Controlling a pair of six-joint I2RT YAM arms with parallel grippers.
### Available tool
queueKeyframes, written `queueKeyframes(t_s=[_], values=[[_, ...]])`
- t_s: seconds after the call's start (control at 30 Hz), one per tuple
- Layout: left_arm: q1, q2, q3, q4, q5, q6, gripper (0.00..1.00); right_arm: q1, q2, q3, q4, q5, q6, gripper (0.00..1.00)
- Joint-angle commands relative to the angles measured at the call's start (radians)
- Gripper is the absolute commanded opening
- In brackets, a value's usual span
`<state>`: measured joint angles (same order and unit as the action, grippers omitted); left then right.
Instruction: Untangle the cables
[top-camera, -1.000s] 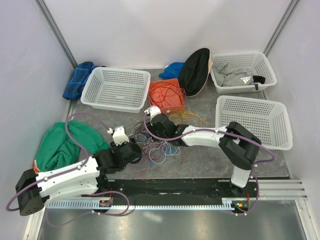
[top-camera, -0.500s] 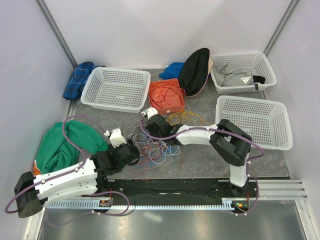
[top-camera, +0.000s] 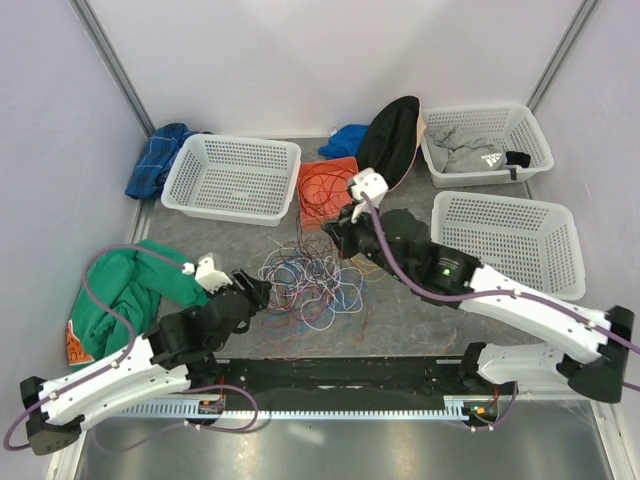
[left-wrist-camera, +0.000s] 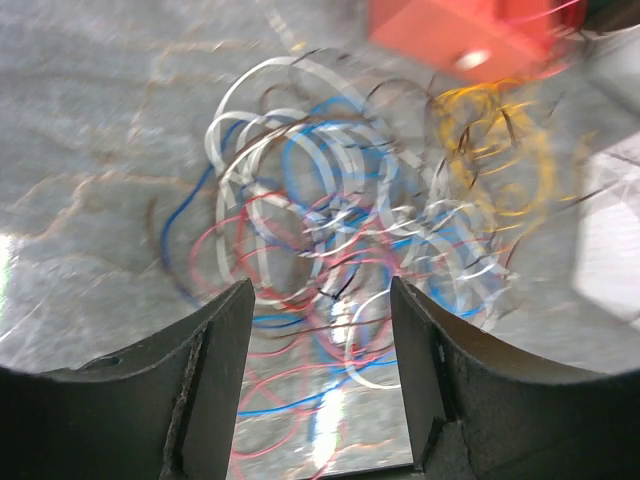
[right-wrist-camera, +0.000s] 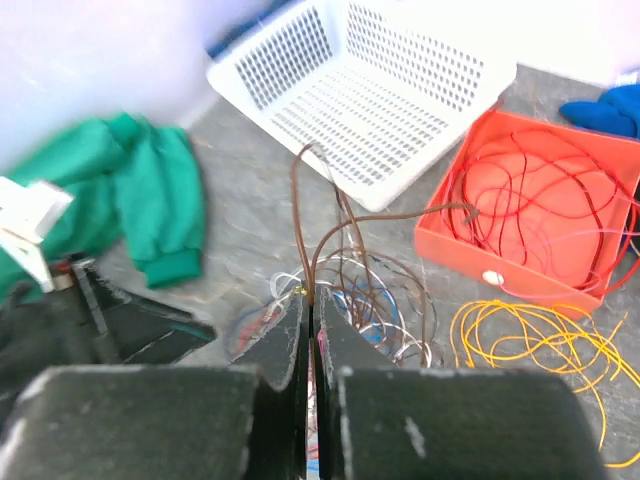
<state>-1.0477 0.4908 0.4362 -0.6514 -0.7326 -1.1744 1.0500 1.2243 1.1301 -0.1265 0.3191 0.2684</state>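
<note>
Right gripper (right-wrist-camera: 309, 305): fingers pressed together, clamped on one thin brown cable (right-wrist-camera: 298, 200). This cable arcs away from the fingertips, one strand bending towards the tray.

Left gripper (left-wrist-camera: 318, 300): jaws spread wide, nothing between them, poised at the near-left edge of the main tangle.

Main tangle of thin looping cables (top-camera: 310, 280): one heap, lying on the grey table between the two grippers. Strands of white, blue, red, pink and dark colour are seen; the left wrist view is too blurred for a count of them.

One loose bundle of yellow cables (right-wrist-camera: 530, 330) lies just right of the tangle, in front of the tray.

One square orange plastic tray (right-wrist-camera: 500, 280) holds coiled red cables (right-wrist-camera: 530, 190).

White perforated plastic baskets, three: one behind the tangle on the left (top-camera: 232, 180), two at the right (top-camera: 480, 108) (top-camera: 507, 240). The far right one contains one grey garment (top-camera: 470, 150).

One green garment (top-camera: 130, 285) is at the left. There are two blue cloths (top-camera: 158, 158) (top-camera: 345, 140) and one black cap (top-camera: 388, 140) at the back.
</note>
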Motion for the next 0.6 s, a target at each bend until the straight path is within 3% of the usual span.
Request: queueKeyframes(t_s=[0.0, 0.2, 0.33, 0.37, 0.47, 0.57], values=[[-0.003, -0.075, 0.009, 0.087, -0.062, 0.099, 0.64, 0.004, -0.095, 0.004, -0.107, -0.047, 0.032, 0.00], [-0.003, -0.147, -0.016, 0.268, 0.002, 0.251, 0.66, 0.005, -0.207, -0.058, -0.104, -0.106, 0.092, 0.00], [-0.002, -0.161, -0.074, 0.511, 0.076, 0.384, 0.78, 0.005, -0.253, -0.081, -0.102, -0.161, 0.115, 0.00], [-0.002, -0.158, -0.089, 0.642, 0.091, 0.453, 0.79, 0.005, -0.259, -0.085, -0.099, -0.173, 0.120, 0.00], [-0.002, -0.106, -0.139, 0.851, 0.113, 0.547, 0.79, 0.005, -0.287, -0.092, -0.101, -0.221, 0.134, 0.00], [-0.002, 0.004, -0.117, 0.930, 0.113, 0.608, 0.79, 0.005, -0.316, -0.105, -0.104, -0.265, 0.150, 0.00]])
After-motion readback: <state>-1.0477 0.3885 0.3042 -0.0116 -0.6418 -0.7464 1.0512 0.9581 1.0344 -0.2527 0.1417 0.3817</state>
